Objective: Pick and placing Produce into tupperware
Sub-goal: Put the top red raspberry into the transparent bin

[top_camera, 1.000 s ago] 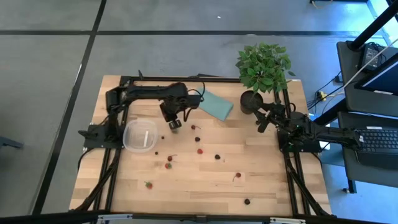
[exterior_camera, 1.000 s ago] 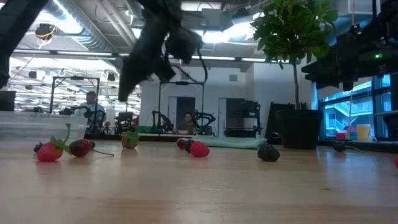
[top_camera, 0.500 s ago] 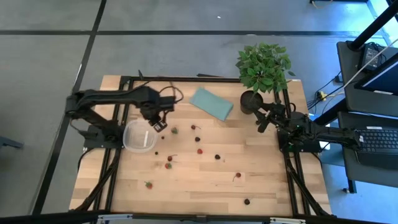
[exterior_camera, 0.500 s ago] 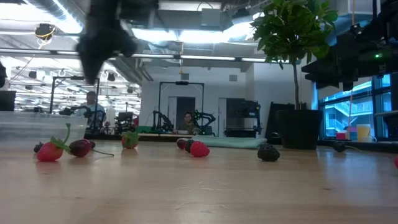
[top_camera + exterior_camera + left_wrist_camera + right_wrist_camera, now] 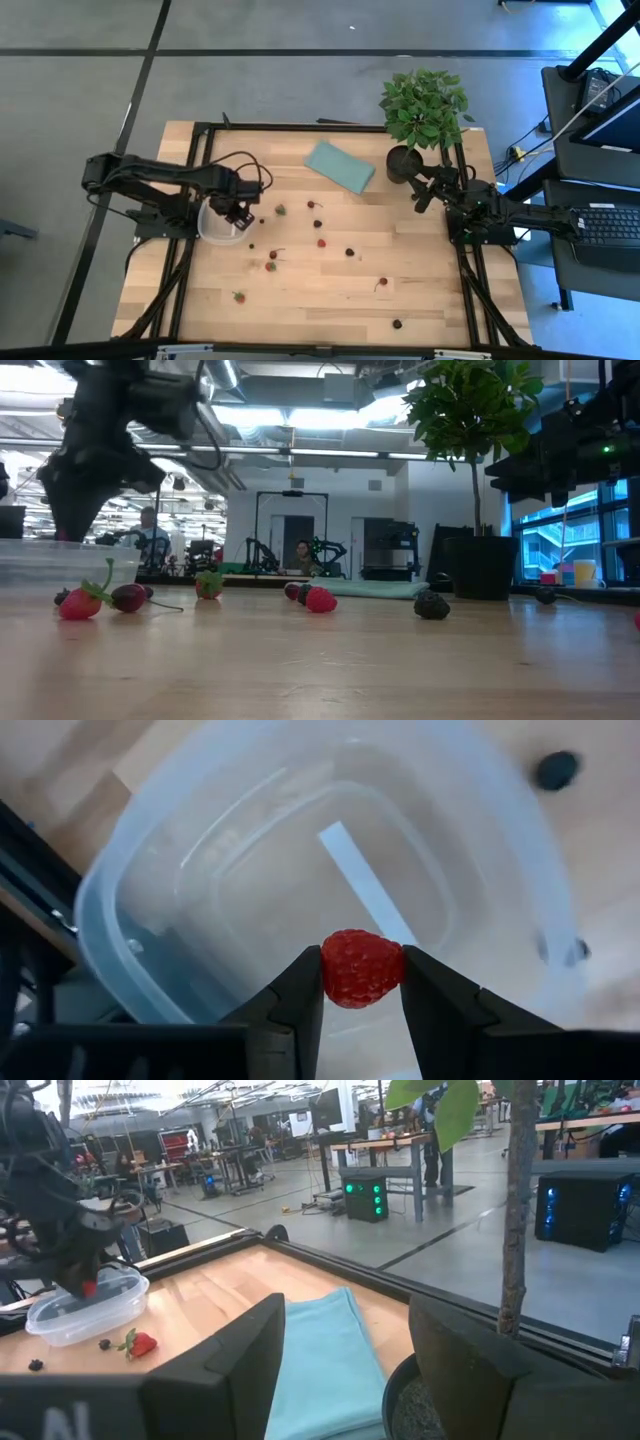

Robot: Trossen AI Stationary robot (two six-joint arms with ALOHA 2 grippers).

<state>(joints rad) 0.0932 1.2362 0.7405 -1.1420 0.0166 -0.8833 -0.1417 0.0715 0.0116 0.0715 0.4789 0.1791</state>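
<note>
My left gripper (image 5: 362, 982) hangs over the clear tupperware (image 5: 250, 850), shut on a red berry (image 5: 362, 967). From above, that gripper (image 5: 238, 212) stands over the tupperware's (image 5: 218, 226) right part, near the table's left edge. Loose produce lies on the wood to its right, among it a green-topped berry (image 5: 280, 210), a red one (image 5: 321, 242) and a dark one (image 5: 349, 252). The low view shows red and dark berries (image 5: 80, 603) resting on the table beside the tupperware (image 5: 50, 560). My right gripper (image 5: 345, 1380) waits open by the plant pot (image 5: 404, 162). My left gripper pinches the red berry by its two opposite sides (image 5: 332, 970) between its two fingertips. The fingers come from above, pointing down. The berry is lifted clear, above the inside of the tupperware.
A flat teal pad (image 5: 340, 166) lies at the far middle, and a leafy potted plant (image 5: 424, 108) stands at the far right. Black frame rails (image 5: 185, 280) run along the table's left and right edges. More berries lie toward the near edge (image 5: 397, 323).
My left gripper has travelled from beside the teal pad toward the table's left edge and downward, rolling about its own axis on the way. It now stands over the tupperware. A green-topped berry that it hid before now shows on the table.
</note>
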